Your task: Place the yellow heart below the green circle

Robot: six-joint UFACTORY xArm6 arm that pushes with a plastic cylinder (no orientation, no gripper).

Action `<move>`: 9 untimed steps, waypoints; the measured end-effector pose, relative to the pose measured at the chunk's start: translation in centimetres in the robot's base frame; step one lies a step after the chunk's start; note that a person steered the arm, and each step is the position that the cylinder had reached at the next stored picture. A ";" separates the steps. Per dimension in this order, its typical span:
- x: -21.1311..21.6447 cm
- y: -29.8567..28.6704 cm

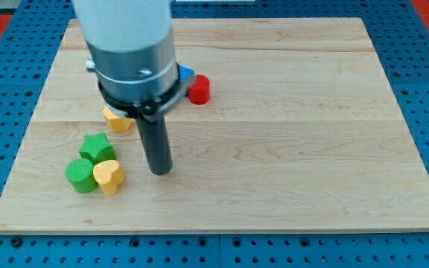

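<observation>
My tip (160, 170) is resting on the bench (289, 149), sitting at three o'clock of the yellow heart (109, 176), close but apart. The heart is touching the green circle (80, 175) at its three o'clock side. No fingers here, just a bare rod holding nothing.

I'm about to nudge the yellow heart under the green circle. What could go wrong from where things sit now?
The yellow heart already touches the green circle on its right, so a push from my tip toward the view's left would likely shove both along together. The green star sits right above them and may get dragged too. The heart is also near the board's bottom edge; an overshoot downward could send it off.
</observation>
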State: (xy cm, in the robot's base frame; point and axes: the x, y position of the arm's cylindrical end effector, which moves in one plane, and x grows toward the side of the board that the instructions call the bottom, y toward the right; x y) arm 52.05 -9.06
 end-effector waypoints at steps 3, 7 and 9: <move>0.6 -6.8; 3.1 -4.8; 5.6 -4.1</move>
State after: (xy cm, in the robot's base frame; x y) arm 57.62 -13.14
